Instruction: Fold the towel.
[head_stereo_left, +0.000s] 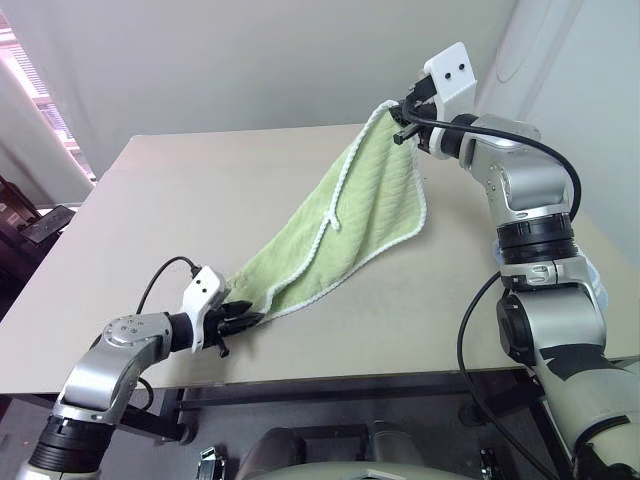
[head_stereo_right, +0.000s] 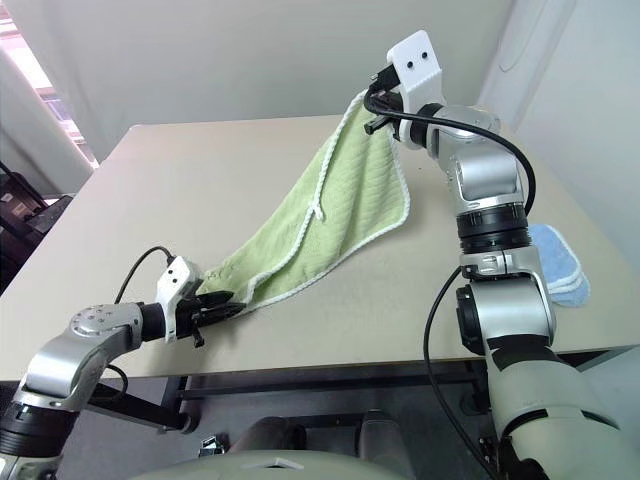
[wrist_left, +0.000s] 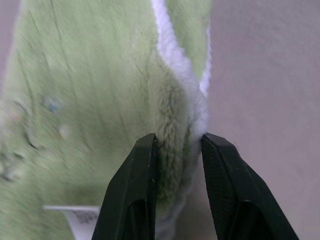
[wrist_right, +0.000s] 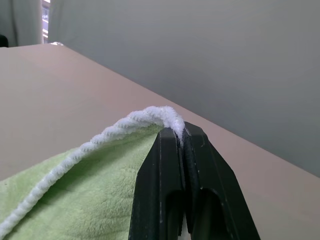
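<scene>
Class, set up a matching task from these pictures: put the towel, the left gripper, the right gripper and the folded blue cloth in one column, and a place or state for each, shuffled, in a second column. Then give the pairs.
Column one:
1. towel
2. left gripper
3. right gripper
4. folded blue cloth

Column two:
A. lying flat on the table by the right arm
B. low near the table's front edge, on the towel's lower corner
C. raised high, shut on the towel's white edging
D. stretched slantwise between the two grippers

Pairs: 1-D, 2-B, 3-C, 4-A
</scene>
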